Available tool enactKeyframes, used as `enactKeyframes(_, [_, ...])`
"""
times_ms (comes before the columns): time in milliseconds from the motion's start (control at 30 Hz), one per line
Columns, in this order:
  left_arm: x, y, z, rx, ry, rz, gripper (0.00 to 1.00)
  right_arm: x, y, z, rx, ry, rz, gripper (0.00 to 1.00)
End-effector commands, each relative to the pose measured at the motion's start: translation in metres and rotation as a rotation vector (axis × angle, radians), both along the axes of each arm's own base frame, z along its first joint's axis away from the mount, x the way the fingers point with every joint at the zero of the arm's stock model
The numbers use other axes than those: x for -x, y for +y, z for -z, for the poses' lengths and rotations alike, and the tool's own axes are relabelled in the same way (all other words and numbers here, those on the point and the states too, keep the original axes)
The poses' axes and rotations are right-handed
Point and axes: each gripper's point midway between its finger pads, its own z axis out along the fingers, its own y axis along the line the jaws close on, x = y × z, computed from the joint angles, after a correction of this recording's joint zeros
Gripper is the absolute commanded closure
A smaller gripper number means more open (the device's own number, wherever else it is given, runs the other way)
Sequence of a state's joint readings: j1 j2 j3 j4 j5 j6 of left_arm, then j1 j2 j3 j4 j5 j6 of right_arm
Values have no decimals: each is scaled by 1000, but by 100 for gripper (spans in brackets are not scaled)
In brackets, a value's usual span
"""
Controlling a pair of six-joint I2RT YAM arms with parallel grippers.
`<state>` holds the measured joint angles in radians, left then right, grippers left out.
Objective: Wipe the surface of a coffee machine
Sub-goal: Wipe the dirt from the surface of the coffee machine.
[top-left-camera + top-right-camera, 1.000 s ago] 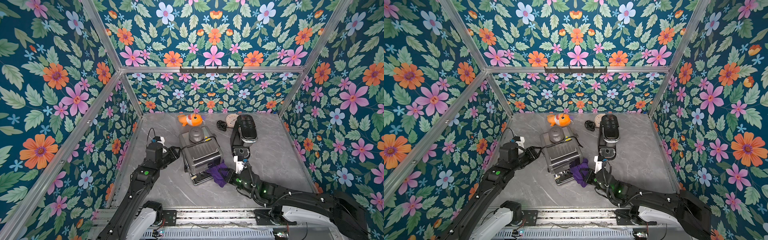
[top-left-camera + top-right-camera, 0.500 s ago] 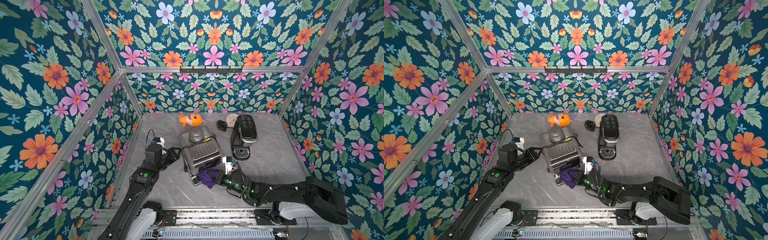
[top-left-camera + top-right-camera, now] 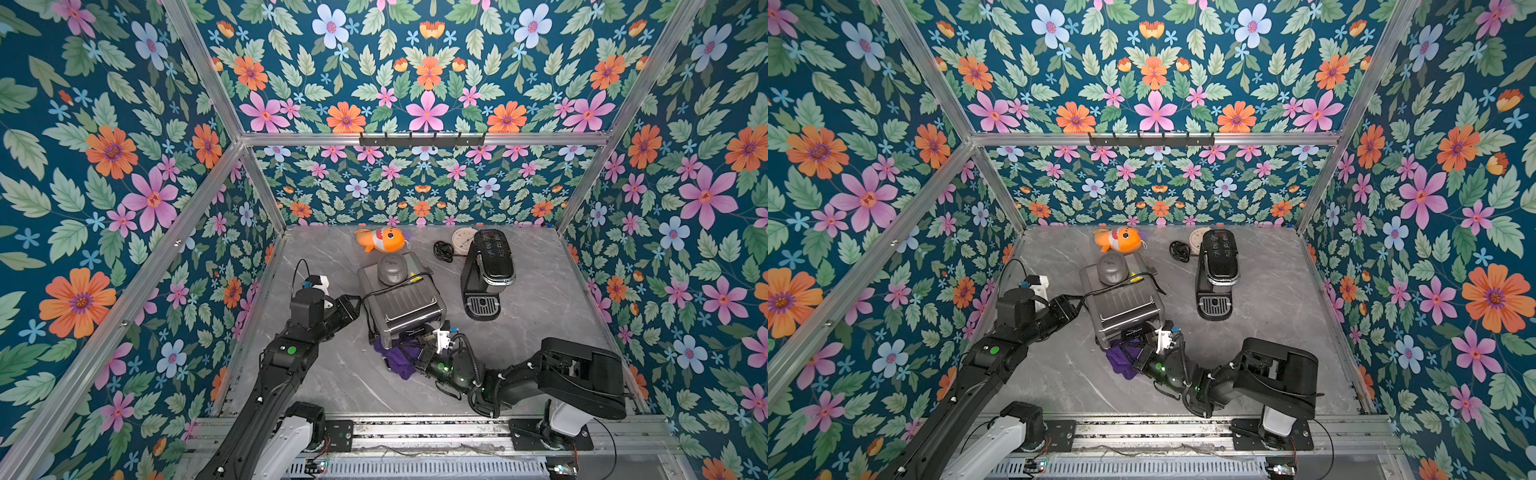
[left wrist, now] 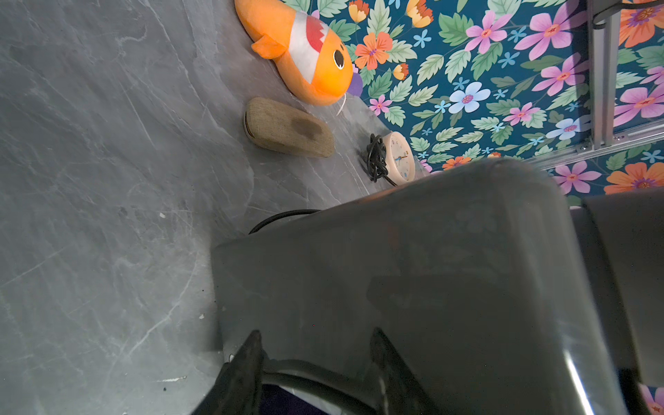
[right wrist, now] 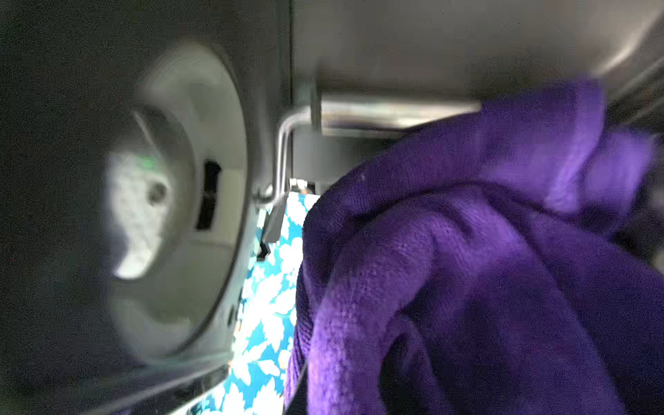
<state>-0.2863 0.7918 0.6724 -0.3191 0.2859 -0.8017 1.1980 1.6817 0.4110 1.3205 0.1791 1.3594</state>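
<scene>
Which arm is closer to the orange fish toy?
Left. The left end effector is beside the grey appliance, nearer the fish toy; the right end effector is farther, holding the purple cloth.

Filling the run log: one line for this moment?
left hand: open at gray appliance | right hand: shut on purple cloth at appliance front | black coffee machine: untouched

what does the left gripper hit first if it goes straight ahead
The grey machine: the left gripper points at its side wall, tips seemingly almost touching it.
</scene>
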Motion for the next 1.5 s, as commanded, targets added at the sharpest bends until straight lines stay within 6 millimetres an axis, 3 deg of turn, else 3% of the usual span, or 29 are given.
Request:
enactKeyframes(0, [0, 0, -4, -6, -17, 5, 50, 3, 4, -34, -129, -29, -13, 100])
enactKeyframes(133, [1, 0, 1, 3, -12, 3, 50, 8, 9, -42, -146, -40, -18, 100])
enactKeyframes(333, [-1, -4, 8, 17, 5, 12, 50, 8, 0, -32, -130, -15, 51, 100])
enactKeyframes(400, [-2, -5, 7, 15, 1, 18, 50, 9, -5, -46, -159, -33, 76, 100])
enactKeyframes(600, [-6, -4, 0, -7, -18, 21, 50, 7, -26, -51, -158, -54, 171, 100])
enactKeyframes(800, [-6, -4, 0, -7, -15, 22, 50, 8, -28, -56, -165, -63, 178, 100])
enactKeyframes(1100, [-6, -2, -3, -15, -17, 14, 50, 9, -58, -41, -135, -46, 240, 100])
enactKeyframes(1300, [-5, 2, -9, -37, -28, 0, 50, 8, -93, -24, -70, -27, 311, 100])
enactKeyframes(1400, [-6, 3, -13, -35, -34, -4, 50, 5, -102, -7, 59, 35, 329, 100])
enactKeyframes(1467, [-7, 3, -15, -34, -36, -6, 50, 3, -112, 4, 238, 69, 327, 100])
